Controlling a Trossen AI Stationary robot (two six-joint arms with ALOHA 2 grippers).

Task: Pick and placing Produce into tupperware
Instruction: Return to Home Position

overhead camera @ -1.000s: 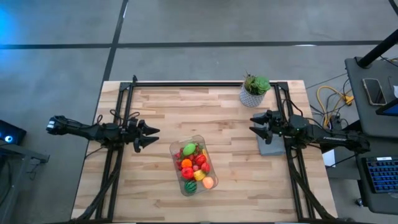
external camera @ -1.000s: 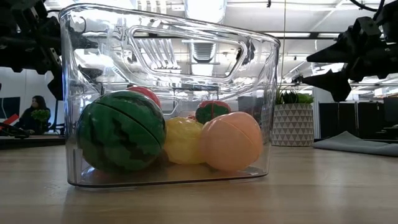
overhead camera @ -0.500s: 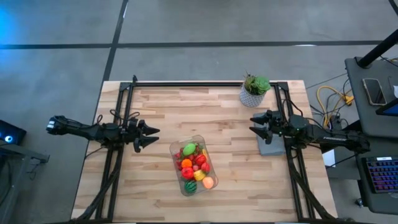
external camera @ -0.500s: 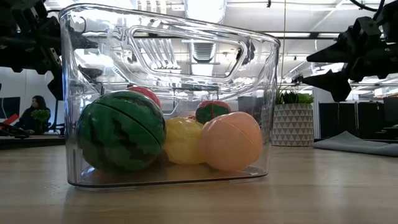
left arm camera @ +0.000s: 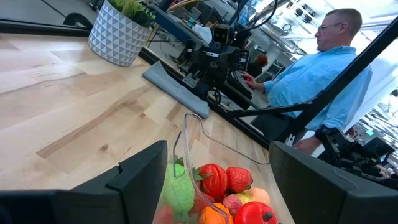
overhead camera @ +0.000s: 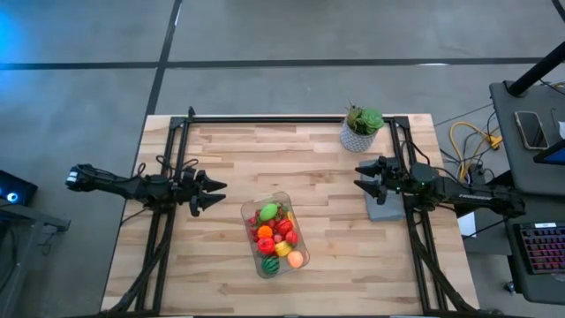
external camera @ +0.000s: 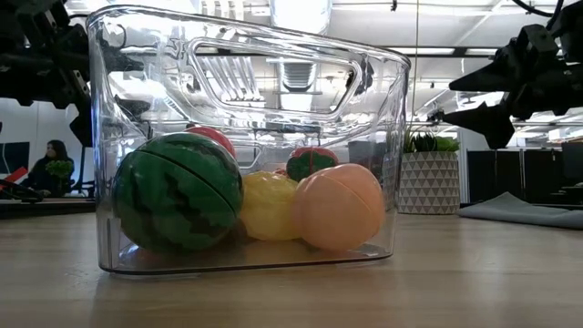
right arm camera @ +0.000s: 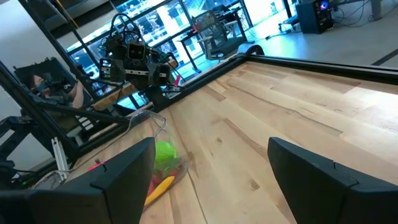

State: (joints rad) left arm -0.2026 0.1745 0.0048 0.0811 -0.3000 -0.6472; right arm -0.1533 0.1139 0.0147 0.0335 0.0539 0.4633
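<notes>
Nothing moved: left end effector (overhead camera: 214,196) and right end effector (overhead camera: 357,177) hover level, jaws wide

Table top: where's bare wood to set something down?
Bare wood: the far-middle stretch between left claw and right claw, beyond the tupperware; also the near strips flanking it. Crowded: far right, where potted plant, right claw and grey slab cluster.

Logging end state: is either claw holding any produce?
No, the left claw and right claw are both open and empty, either side of the tupperware.
</notes>
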